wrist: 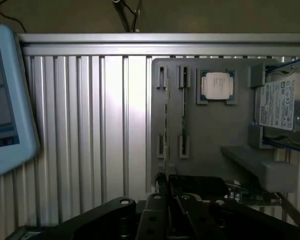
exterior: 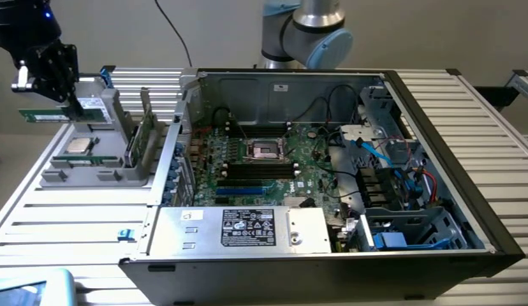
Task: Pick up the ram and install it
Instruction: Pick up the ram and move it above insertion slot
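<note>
- You have the gripper (exterior: 75,109) at 10 o'clock in the exterior view, its fingers closed narrow on the ram (exterior: 39,115).
- The ram lies level, long edge horizontal. Its free end points to 9 o'clock, past the edge of the grey parts tray (exterior: 55,173).
- You cannot tell from either view whether the ram's lower edge is clear of the tray.
- The tray sits just below the gripper and holds a processor (exterior: 80,145) lying flat.
- A taller green card (exterior: 146,137) stands upright at the tray's 3 o'clock edge, between the ram and the open computer case (exterior: 434,127).
- The case wall rises just beyond that card. The motherboard (exterior: 247,137) lies flat inside, with dark memory slots (exterior: 259,169) near its middle.
- Loose cables (exterior: 375,153) cross the case at 3 o'clock of the slots. The power supply (exterior: 238,228) sits at 6 o'clock of them.
- In the wrist view a hard drive (wrist: 279,105) stands in a holder at the tray's right end.
- A pale blue tablet (wrist: 5,100) lies on the slatted table (exterior: 68,217), well apart from the tray.
- Bare table slats lie at 6 o'clock of the tray.
</note>
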Tool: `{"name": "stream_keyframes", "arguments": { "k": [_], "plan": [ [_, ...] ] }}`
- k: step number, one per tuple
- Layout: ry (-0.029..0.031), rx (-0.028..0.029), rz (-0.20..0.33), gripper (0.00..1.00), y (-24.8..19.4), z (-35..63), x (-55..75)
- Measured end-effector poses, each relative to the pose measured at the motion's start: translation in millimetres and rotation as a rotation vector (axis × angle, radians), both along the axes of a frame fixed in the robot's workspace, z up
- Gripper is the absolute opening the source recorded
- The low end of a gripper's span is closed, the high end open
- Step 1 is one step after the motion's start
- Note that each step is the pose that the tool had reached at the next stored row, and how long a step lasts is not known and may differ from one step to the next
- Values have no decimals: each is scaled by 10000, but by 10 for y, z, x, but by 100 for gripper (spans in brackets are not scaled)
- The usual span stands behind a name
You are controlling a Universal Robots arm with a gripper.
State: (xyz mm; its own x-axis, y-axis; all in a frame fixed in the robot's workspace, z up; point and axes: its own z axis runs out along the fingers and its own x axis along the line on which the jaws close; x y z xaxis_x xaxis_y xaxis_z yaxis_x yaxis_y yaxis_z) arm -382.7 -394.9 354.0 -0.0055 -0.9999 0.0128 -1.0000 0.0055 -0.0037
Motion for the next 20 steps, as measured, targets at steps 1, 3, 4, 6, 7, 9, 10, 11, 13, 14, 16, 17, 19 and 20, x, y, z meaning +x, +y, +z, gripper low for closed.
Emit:
{"name": "stream_keyframes", "arguments": {
  "k": [1,3,4,6,7,9,10,11,13,14,16,17,19,20],
  "plan": [
    [0,0,-1,13,0,20,44],
    [-1,0,0,13,0,75,122],
    [1,-1,0,13,0,118,157],
    [0,-1,1,13,0,211,236],
    [-2,1,0,13,0,243,278],
    [0,-1,0,13,0,286,366],
    [1,-1,-1,13,0,301,411],
    [0,0,0,13,0,312,456],
    [0,0,1,13,0,336,549],
    [0,0,0,13,0,348,595],
    [0,0,0,13,0,371,685],
    [0,0,0,13,0,383,730],
    [0,0,0,13,0,406,823],
    [0,0,0,13,0,416,867]
  ]
}}
